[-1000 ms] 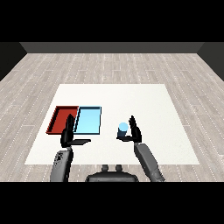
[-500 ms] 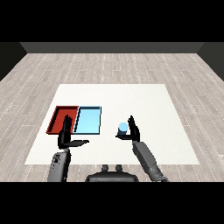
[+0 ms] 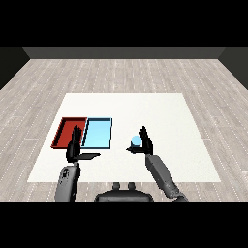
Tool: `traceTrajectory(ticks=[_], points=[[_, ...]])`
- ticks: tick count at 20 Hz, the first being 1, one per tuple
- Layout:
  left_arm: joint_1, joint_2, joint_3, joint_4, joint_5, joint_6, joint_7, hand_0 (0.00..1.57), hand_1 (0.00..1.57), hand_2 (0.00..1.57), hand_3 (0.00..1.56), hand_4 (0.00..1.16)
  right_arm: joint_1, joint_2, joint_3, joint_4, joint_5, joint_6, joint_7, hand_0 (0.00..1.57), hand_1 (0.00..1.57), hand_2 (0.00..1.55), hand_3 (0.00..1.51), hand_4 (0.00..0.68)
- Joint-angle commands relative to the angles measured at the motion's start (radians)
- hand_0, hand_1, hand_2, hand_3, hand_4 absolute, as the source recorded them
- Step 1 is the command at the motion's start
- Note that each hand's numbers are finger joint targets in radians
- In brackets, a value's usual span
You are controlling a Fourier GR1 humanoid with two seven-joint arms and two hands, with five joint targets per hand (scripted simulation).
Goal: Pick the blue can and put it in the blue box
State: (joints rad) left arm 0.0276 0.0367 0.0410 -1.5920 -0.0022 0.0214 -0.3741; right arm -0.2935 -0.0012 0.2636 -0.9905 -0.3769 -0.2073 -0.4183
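Note:
The blue can point(image 3: 136, 141) stands upright on the white table point(image 3: 160, 111), a little right of the trays. My right hand point(image 3: 145, 143) is right beside it on its right, fingers straight and raised, thumb reaching in front of the can toward the left; it is open. The light blue tray point(image 3: 98, 132) lies left of the can with nothing in it. My left hand point(image 3: 75, 149) hovers over the near edge of the two trays, fingers straight up and thumb stretched out to the right, open and holding nothing.
The red tray point(image 3: 69, 131) lies touching the blue tray's left side. Wide white tabletop stretches behind and to the right of the can. The table's near edge runs just below both hands.
My right hand has closed in slightly on the can. My left hand has barely moved. The can has not moved.

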Motion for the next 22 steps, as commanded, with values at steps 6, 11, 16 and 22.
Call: traceTrajectory(ticks=[6, 11, 16, 22], points=[[-0.019, -0.03, -0.024, 0.076, -0.035, 0.016, -0.076, 0.0, 0.0, 0.0, 0.0, 0.0, -0.061, 0.001, 0.099, 0.093, -0.088, -0.099, -0.07, 0.0, 0.0, 0.0, 0.0, 0.0], [-0.057, 0.022, 0.037, 0.03, 0.028, -0.015, 0.01, 0.0, 0.0, 0.0, 0.0, 0.0, -0.031, 0.001, 0.024, 0.025, -0.042, -0.1, -0.023, 0.0, 0.0, 0.5, 0.0, 0.0], [-0.007, -0.016, -0.01, -0.014, 0.01, 0.003, 0.007, 0.0, 0.0, 0.0, 0.0, 0.0, -0.08, 0.001, 0.064, 0.152, -0.044, -0.23, -0.02, 1.47, 1.47, 1.47, 1.45, 0.536], [-0.002, 0.022, 0.015, 0.05, 0.024, -0.034, -0.068, 0.0, 0.0, 0.0, 0.0, 0.0, -0.07, 0.001, 0.186, 0.09, -0.105, -0.294, -0.032, 1.46, 1.46, 1.45, 1.42, 0.523]])
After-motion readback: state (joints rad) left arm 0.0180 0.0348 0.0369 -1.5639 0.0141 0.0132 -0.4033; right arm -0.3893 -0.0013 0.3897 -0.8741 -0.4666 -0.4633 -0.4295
